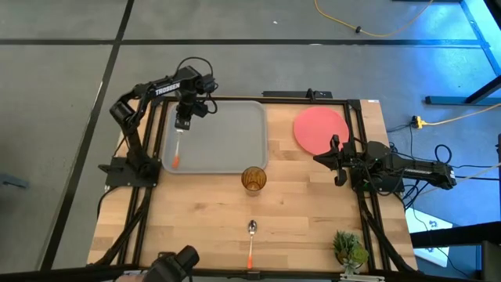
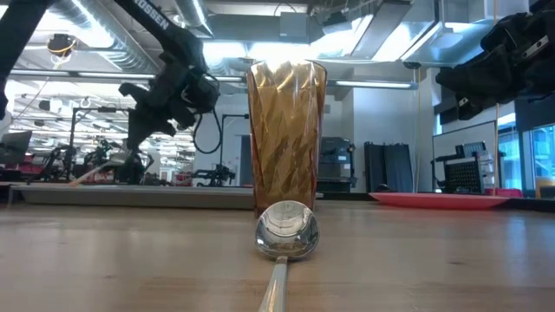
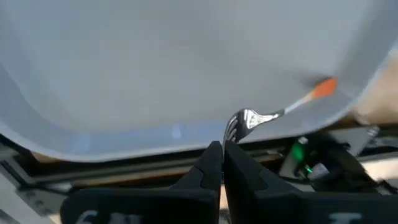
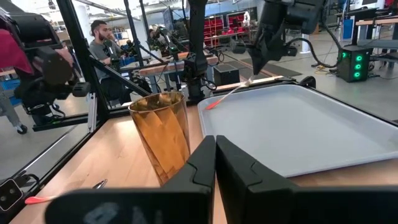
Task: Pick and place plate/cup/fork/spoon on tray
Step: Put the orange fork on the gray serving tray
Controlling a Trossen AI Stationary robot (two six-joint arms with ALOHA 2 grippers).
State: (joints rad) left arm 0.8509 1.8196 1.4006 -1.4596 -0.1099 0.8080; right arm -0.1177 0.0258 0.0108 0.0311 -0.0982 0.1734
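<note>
One spoon (image 1: 251,235) is seen nearest on the table, then one cup (image 1: 254,179) just outside the tray (image 1: 235,133). One plate (image 1: 320,129) lies beside the right gripper (image 1: 337,160) (fingers pressed together, empty). Farthest, one fork (image 1: 178,149) is pinched by the left gripper (image 1: 182,123) over the tray.

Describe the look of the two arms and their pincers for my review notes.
Both arms are dark, nearly black, built of jointed segments. The left arm carries white TROSSEN lettering, and black cables loop near its wrist. Its left pincer has two narrow, dark, wedge-shaped fingers. The right arm is also black with cabling; the right pincer looks the same.
</note>
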